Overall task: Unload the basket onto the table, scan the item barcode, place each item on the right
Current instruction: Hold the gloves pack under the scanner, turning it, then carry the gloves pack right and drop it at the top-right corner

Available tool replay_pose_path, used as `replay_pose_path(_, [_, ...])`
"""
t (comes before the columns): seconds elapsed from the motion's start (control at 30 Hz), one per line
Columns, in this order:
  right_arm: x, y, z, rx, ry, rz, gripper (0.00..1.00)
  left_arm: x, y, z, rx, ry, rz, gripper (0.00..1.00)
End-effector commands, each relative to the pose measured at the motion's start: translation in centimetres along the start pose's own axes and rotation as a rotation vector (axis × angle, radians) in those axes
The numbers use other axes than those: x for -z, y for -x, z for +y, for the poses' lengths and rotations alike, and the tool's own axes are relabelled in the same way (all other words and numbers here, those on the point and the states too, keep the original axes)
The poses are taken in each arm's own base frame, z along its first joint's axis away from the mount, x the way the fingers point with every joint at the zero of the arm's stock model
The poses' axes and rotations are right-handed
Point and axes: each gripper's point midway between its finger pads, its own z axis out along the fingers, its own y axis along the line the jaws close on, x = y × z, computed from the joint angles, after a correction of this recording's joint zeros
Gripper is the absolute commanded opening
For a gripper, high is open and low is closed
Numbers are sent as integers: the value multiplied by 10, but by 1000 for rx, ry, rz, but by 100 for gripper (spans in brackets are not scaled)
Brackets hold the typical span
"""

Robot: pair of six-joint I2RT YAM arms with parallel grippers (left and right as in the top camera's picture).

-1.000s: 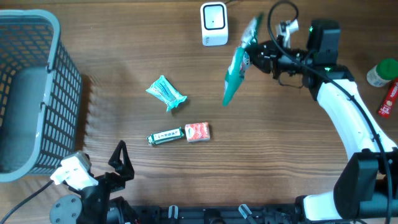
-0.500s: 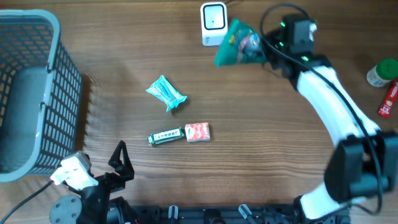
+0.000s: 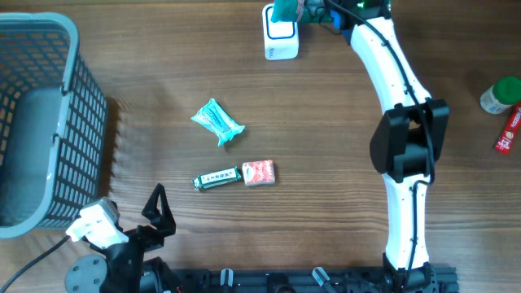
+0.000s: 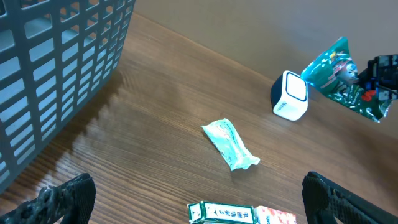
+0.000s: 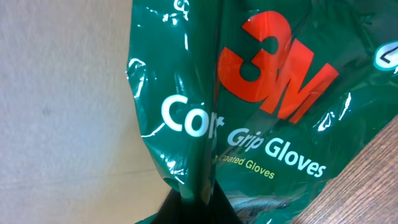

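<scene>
One fully stretched right arm's claw (image 5: 193, 210) pinches glove packet (image 5: 249, 124) by scanner (image 3: 280, 39); left claw (image 4: 196, 198) gapes.

Right arm (image 3: 403, 77) showing white tubular links, black joint housing (image 3: 407, 140) bulging mid-length. Left arm (image 3: 122, 259) showing black housings, white camera block (image 3: 94, 222), dark cable (image 3: 37, 259) trailing off. Left claw (image 3: 160, 210) fingers (image 4: 62, 198) looking black, rough-textured.

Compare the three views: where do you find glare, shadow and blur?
Right wrist view: white glare streaks on the glossy 3M gloves packet, lettering sharp. Overhead view: even light, the basket throws a slatted shadow onto the wooden table. Left wrist view: left tool fingers at the bottom corners are dark and blurred.
</scene>
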Motion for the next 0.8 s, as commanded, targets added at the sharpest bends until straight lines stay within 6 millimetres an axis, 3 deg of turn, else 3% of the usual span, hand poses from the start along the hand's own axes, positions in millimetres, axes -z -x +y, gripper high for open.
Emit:
replay_pose_path(0.0, [-15,-30,-5,81,-22,2,5,0,-1,-1,6,-6,1,100])
replay_pose_path(0.07, [-20,-43,-11,113,-42,10,5,0,-1,-1,6,-6,1,100])
replay_pose_path(0.2, [-16,-29,-15,160,-87,-73,5,0,-1,-1,6,-6,1,100])
replay_pose_path(0.3, [2,-4,-17,213,-160,-140,5,0,-1,-1,6,-6,1,100])
replay_pose_path(0.4, [38,33,-33,269,-302,-161,5,0,-1,-1,6,-6,2,100])
replay_pose_path(0.47, [59,56,-63,289,-427,-115,5,0,-1,-1,6,-6,2,100])
replay_pose_path(0.53, [65,77,-96,362,-526,-52,5,0,-1,-1,6,-6,1,100])
replay_pose_path(0.6, [54,106,-130,513,-579,35,5,0,-1,-1,6,-6,1,100])
replay_pose_path(0.63, [42,132,-151,581,-593,50,5,0,-1,-1,6,-6,1,100])
replay_pose_path(0.77, [13,209,-219,586,-581,51,5,0,-1,-1,6,-6,1,100])
